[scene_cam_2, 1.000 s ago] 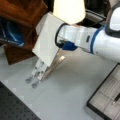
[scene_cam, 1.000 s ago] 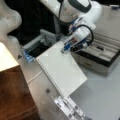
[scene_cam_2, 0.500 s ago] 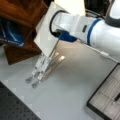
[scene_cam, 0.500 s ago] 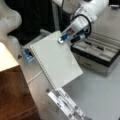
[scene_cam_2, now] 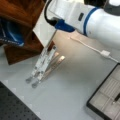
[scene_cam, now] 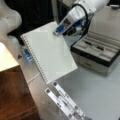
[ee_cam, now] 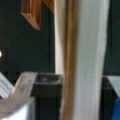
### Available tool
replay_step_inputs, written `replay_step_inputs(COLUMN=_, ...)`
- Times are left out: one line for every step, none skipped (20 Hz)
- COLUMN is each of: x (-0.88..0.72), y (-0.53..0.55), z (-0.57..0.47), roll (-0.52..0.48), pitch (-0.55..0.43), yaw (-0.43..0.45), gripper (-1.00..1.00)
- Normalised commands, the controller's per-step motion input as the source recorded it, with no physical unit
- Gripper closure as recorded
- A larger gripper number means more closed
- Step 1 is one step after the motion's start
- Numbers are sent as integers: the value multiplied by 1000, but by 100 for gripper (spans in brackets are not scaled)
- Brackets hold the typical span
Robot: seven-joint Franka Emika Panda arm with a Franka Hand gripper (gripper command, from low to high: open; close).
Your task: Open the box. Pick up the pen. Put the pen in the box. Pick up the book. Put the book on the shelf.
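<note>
In a front view the white spiral-bound book (scene_cam: 48, 53) hangs tilted above the table, and my gripper (scene_cam: 58, 31) is shut on its upper edge. Seen from another side in a front view, the book (scene_cam_2: 42, 23) is a pale slab right next to the dark brown shelf (scene_cam_2: 20, 15), with the gripper (scene_cam_2: 62, 25) holding it. In the wrist view the book's edge (ee_cam: 87, 62) runs upright between dark fingers (ee_cam: 47, 97). The box (scene_cam: 98, 56) stands open on the right, and the black pen (scene_cam: 90, 44) lies in its beige inside. The shelf (scene_cam: 13, 97) fills the lower left.
Perforated metal strips (scene_cam: 65, 103) lie under the book and show again as strips (scene_cam_2: 44, 65) in a front view. A white cable (scene_cam_2: 86, 46) with a plug (scene_cam_2: 105, 53) crosses the table. A grey tray with a blue edge (scene_cam: 26, 55) sits beside the shelf.
The gripper has carried the book further up and toward the shelf, tilting it more steeply. The box and the strips have stayed put.
</note>
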Motion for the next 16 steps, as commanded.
replay_step_inputs(x=-132, y=-111, z=299, roll=191, pitch=83, yaw=-129, gripper=100)
replay_step_inputs(x=-142, y=-120, z=301, roll=187, pitch=86, yaw=-122, gripper=100)
replay_step_inputs(x=-149, y=-137, z=296, roll=188, pitch=84, yaw=-113, gripper=100)
replay_step_inputs(x=-153, y=-163, z=278, roll=189, pitch=82, yaw=-105, gripper=100)
replay_step_inputs(x=-149, y=-172, z=256, roll=191, pitch=80, yaw=-97, gripper=100)
replay_step_inputs(x=-141, y=-168, z=235, roll=191, pitch=79, yaw=-89, gripper=100)
replay_step_inputs(x=-132, y=-154, z=213, roll=191, pitch=77, yaw=-81, gripper=100)
replay_step_inputs(x=-136, y=-153, z=186, roll=194, pitch=44, yaw=-71, gripper=100)
replay_step_inputs(x=-148, y=-163, z=159, roll=188, pitch=29, yaw=-66, gripper=100)
replay_step_inputs(x=-151, y=-159, z=136, roll=185, pitch=25, yaw=-60, gripper=100)
replay_step_inputs(x=-166, y=-172, z=118, roll=182, pitch=19, yaw=-57, gripper=100)
replay_step_inputs(x=-192, y=-197, z=102, roll=182, pitch=17, yaw=-54, gripper=100)
replay_step_inputs(x=-225, y=-233, z=90, roll=180, pitch=12, yaw=-49, gripper=100)
replay_step_inputs(x=-242, y=-241, z=83, roll=179, pitch=11, yaw=-40, gripper=100)
replay_step_inputs(x=-271, y=-264, z=78, roll=174, pitch=3, yaw=-36, gripper=100)
replay_step_inputs(x=-308, y=-291, z=71, roll=166, pitch=-3, yaw=-27, gripper=100)
